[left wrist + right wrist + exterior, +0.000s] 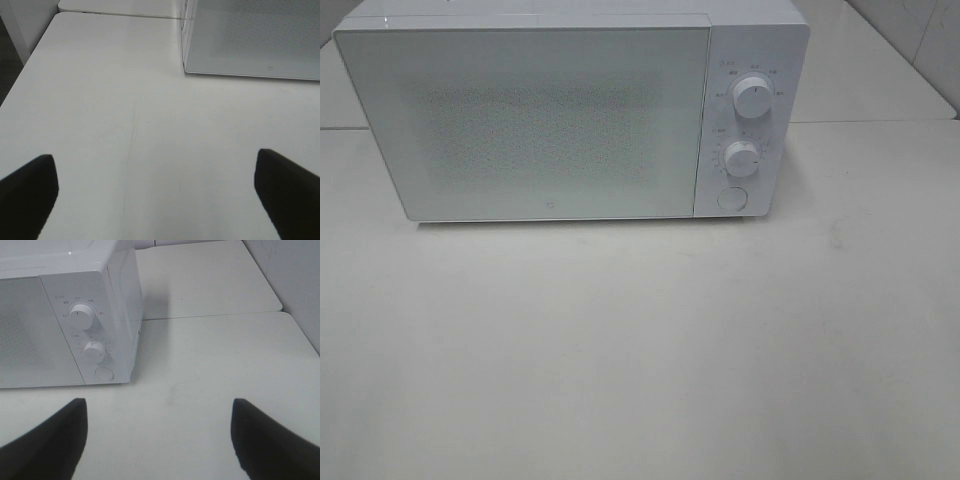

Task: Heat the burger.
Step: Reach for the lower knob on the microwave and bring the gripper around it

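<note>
Left hand (155,156) and right hand (158,402) gape empty; the microwave (752,45), door (520,120) shut, hides its inside.

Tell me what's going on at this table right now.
Nothing is being handled yet. A white box-shaped microwave oven stands on the white table with its frosted door shut. The left arm's black fingers and the right arm's black fingers hang over bare tabletop in front of it, wide open and empty. No burger shows in any view.
</note>
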Robot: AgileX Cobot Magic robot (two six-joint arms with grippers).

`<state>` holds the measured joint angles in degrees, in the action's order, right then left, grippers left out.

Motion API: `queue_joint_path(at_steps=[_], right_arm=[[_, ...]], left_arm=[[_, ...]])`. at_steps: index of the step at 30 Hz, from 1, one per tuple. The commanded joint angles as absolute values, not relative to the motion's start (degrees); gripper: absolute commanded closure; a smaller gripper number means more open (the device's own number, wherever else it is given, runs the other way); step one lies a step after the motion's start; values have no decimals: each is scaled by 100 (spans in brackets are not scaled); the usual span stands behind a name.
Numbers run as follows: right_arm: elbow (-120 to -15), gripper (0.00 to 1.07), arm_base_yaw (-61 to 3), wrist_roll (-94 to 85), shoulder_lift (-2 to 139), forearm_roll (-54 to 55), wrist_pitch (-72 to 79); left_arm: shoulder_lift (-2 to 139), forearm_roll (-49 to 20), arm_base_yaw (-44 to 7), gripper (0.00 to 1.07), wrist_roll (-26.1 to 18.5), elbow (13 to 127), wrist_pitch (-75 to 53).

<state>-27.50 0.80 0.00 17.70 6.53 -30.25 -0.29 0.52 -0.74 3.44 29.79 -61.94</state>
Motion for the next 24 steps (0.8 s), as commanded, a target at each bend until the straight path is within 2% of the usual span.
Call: queue_joint_path(at_steps=[1, 16, 22, 24], right_arm=[[-2578, 31, 92, -34, 2240, 756, -2149], [-2475, 31, 92, -34, 4051, 756, -201], [-2091, 31, 92, -40, 4910, 722, 1753], [-2040, 31, 92, -40, 5013, 716, 1954]], left_arm=[[-160, 0, -52, 5, 350, 2968, -6119], [-160, 0, -52, 5, 350, 2968, -6119], [-160, 0, -52, 5, 350, 2968, -6119], [-160, 0, -52, 5, 350, 2968, -6119]])
